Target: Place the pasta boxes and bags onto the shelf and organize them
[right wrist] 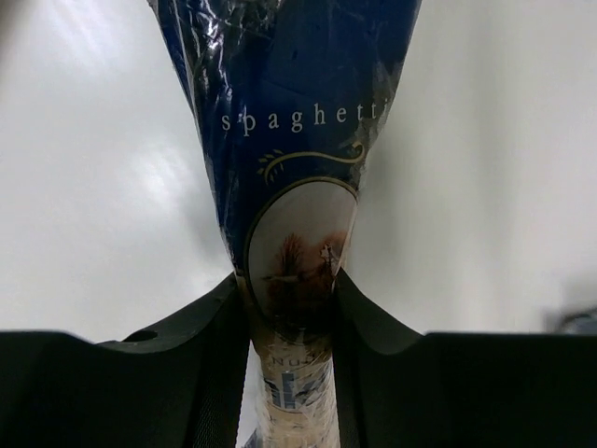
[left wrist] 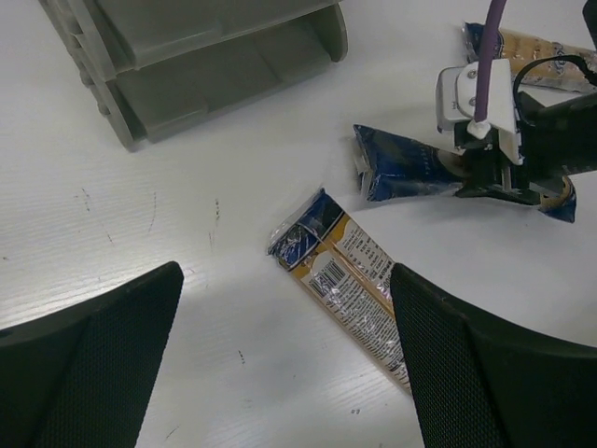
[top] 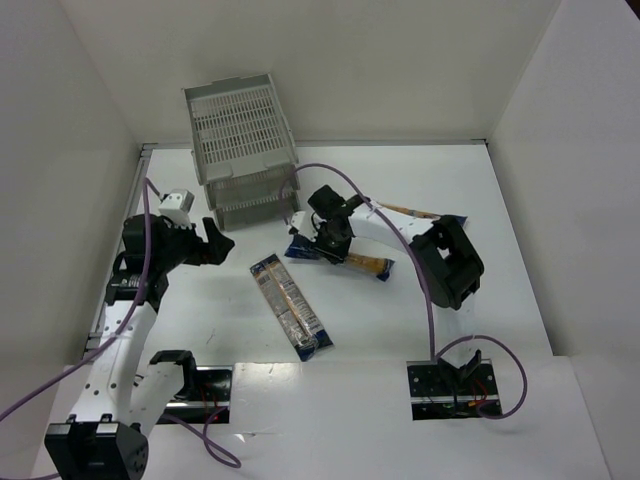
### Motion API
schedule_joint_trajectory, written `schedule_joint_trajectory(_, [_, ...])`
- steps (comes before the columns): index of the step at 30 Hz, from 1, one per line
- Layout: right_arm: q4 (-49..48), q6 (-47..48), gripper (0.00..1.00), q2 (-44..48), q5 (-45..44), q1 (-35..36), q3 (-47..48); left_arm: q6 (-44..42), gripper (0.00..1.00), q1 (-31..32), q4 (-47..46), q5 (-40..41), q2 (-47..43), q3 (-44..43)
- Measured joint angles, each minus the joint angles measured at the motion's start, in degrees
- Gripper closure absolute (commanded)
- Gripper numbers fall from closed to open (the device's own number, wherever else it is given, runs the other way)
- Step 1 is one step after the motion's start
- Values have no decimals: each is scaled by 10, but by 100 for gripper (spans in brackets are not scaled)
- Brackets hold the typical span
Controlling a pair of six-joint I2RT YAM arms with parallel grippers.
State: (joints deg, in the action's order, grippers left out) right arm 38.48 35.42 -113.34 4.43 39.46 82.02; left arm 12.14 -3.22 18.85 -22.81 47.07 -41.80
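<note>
The grey three-tray shelf (top: 240, 140) stands at the back; its lower trays show in the left wrist view (left wrist: 205, 56). My right gripper (top: 330, 238) is shut on a dark blue spaghetti bag (top: 345, 260) just right of the shelf. The fingers pinch the bag's middle (right wrist: 291, 271) and its blue end points to the left. A second pasta bag (top: 290, 305) lies flat mid-table, also seen in the left wrist view (left wrist: 350, 275). A third pasta bag (top: 410, 212) lies behind the right arm. My left gripper (top: 212, 245) is open and empty, left of the second bag.
White walls enclose the table on the left, back and right. A purple cable (top: 400, 240) runs along the right arm. Two black mounts (top: 450, 385) sit at the near edge. The left arm's base (top: 213, 385) is at the bottom left.
</note>
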Motion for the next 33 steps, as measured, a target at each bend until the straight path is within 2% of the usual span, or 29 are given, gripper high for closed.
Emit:
schedule_joint_trajectory(6, [74, -74, 100, 1, 96, 1, 75, 0, 1, -14, 0, 0, -10, 0])
schedule_joint_trajectory(12, [91, -149, 100, 18, 150, 2, 182, 0, 1, -29, 0, 4, -23, 0])
schedule_joint_trajectory(16, [104, -201, 100, 19, 159, 2, 300, 1, 1, -49, 0, 20, -39, 0])
schedule_joint_trajectory(20, [100, -265, 100, -1, 147, 2, 485, 2, 1, -72, 0, 25, -63, 1])
schedule_joint_trajectory(23, [50, -320, 100, -35, 133, 2, 638, 2, 1, -76, 0, 10, -71, 1])
schedule_joint_trajectory(26, [-15, -368, 100, -73, 111, 2, 747, 1, 1, -76, 0, -11, -69, 0])
schedule_joint_trajectory(29, [-78, -412, 100, -114, 92, 2, 807, 1, 1, -76, -3, -27, -57, -5])
schedule_joint_trajectory(33, [-135, -468, 100, -170, 82, 2, 827, 1, 1, -76, -12, -45, -38, -13])
